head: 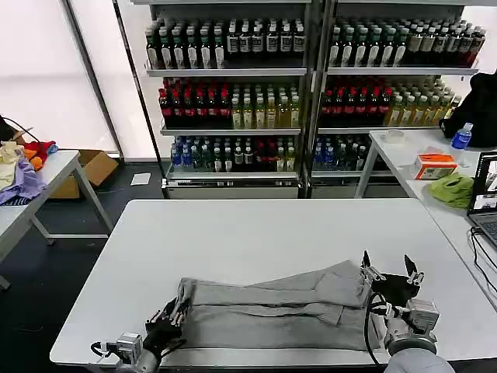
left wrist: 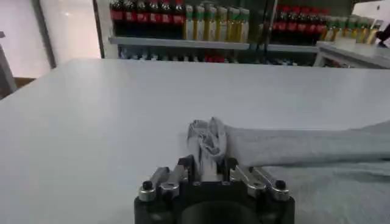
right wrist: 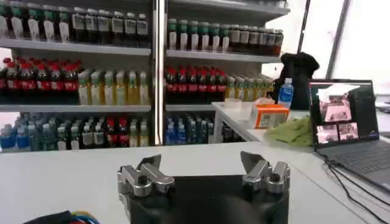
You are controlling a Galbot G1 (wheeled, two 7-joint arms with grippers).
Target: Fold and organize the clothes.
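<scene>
With the grey shirt [head: 272,311] lying partly folded along the near edge of the white table [head: 256,225], the left gripper [head: 167,322] pinches its left end while the right gripper [head: 390,273] hovers wide open at its right end, so a lone pull could skew the 1 fold.

- The right gripper [right wrist: 204,173] has its fingers [right wrist: 149,163] spread wide apart over the white tabletop [right wrist: 79,176], holding nothing.
- Behind it stand shelves of bottles [right wrist: 91,85].
- A side tabletop carries an orange box [right wrist: 271,114], a green cloth [right wrist: 292,131] and a laptop [right wrist: 347,125].
</scene>
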